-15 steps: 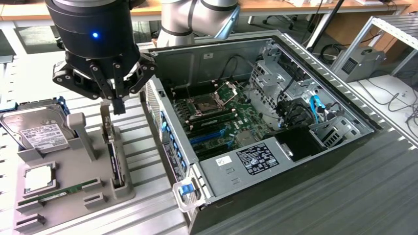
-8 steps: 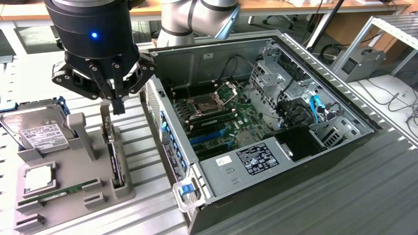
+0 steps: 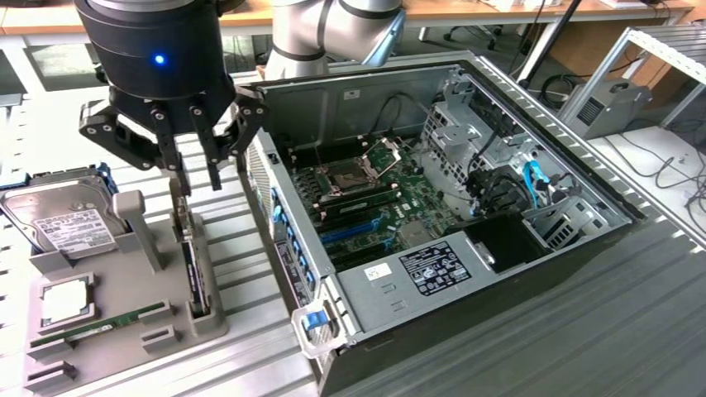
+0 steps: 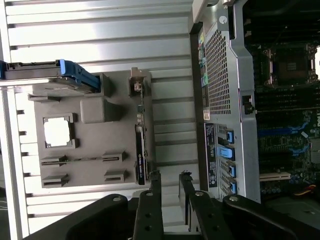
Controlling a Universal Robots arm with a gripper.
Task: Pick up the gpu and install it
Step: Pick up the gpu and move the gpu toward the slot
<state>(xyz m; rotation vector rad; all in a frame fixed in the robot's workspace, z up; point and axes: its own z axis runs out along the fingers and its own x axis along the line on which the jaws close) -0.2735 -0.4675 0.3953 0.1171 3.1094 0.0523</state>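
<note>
while seemingly upright, thin black gpu (image 3: 195,277)

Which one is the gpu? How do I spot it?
Find the open computer case, then the grey tray beside it on the exterior view's left. The gpu is the thin black card standing on edge along the tray's side nearest the case, unlike the wide silver hard drive and the green RAM stick.

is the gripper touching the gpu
Cannot tell. In the exterior view the gripper ends right at the upright gpu; neither gap nor contact shows plainly.
</note>
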